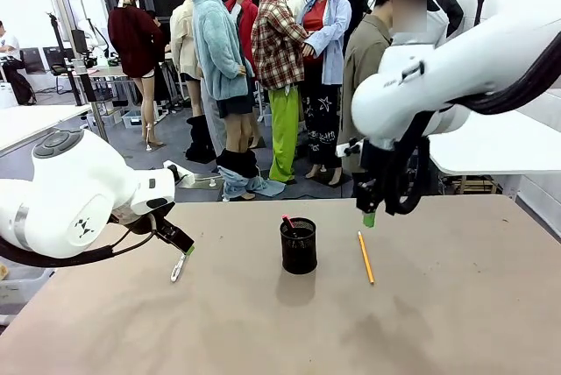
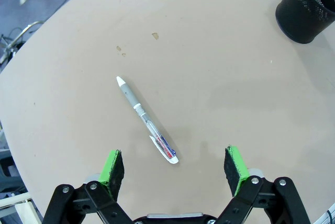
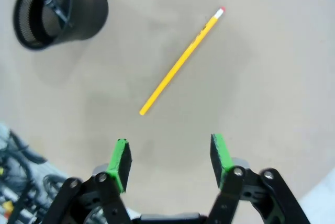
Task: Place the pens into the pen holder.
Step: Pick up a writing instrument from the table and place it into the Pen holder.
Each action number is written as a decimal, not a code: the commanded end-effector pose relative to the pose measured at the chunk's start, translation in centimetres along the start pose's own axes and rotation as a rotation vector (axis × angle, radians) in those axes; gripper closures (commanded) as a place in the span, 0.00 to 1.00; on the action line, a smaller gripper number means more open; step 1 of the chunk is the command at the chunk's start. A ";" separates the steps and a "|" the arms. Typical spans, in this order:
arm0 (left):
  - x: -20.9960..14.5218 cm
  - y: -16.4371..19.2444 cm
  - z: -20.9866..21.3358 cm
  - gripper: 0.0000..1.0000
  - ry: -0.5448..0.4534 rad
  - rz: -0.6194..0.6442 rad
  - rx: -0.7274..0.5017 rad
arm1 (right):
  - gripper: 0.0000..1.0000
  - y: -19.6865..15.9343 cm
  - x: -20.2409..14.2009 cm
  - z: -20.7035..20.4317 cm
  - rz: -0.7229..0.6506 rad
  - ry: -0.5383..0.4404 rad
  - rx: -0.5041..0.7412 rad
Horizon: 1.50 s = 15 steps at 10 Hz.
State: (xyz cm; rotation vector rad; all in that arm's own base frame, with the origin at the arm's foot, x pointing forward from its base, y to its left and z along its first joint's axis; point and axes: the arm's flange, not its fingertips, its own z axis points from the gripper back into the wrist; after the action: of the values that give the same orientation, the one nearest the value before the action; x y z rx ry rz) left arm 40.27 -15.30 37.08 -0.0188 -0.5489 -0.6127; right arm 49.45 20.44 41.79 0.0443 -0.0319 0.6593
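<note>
My left gripper hangs released, pads wide apart, well above the white pen, which lies flat on the table with its clip end between my fingers and its pale tip pointing away. My right gripper is spread open too, empty, hovering higher over a yellow pencil that lies beside the pen holder on my right.

The holder stands upright mid-table with a red-tipped pen already leaning inside, so I judge the job partly done, and the step in hand is the pick-up of these two loose ones.

The pen lies slantwise to my left jaws. I think I should turn that wrist until the pads cross the barrel, then drop and close. The right hand needs a longer descent, and its pads should meet the thin pencil near its middle so it does not tip.

In the left wrist view the holder is cut by the picture's corner. In the right wrist view a dark shape lies inside the cup beside the red tip, and I cannot tell what it is. From the front, my left fingers are too small to judge.
</note>
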 end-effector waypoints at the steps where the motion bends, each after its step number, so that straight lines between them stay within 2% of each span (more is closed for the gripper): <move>1: -0.1 0.2 0.1 0.00 -0.001 0.005 -0.001 | 0.24 1.1 1.8 -2.0 -0.095 0.032 -0.039; 5: -0.1 0.2 0.1 0.00 -0.001 0.005 -0.001 | 0.24 0.9 3.1 -6.7 -0.270 0.046 -0.112; 9: -0.1 0.2 0.1 0.00 -0.001 0.005 -0.001 | 0.24 -0.1 4.8 -9.6 -0.303 0.045 -0.076; 15: -0.1 0.2 0.1 0.00 -0.001 0.005 -0.001 | 0.24 -0.1 4.8 -12.7 -0.321 0.068 -0.049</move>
State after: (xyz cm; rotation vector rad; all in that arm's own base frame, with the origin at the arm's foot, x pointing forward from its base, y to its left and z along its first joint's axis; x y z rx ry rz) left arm 40.27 -15.29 37.08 -0.0188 -0.5489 -0.6127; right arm 53.39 23.56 30.00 -0.0119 0.0433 0.3646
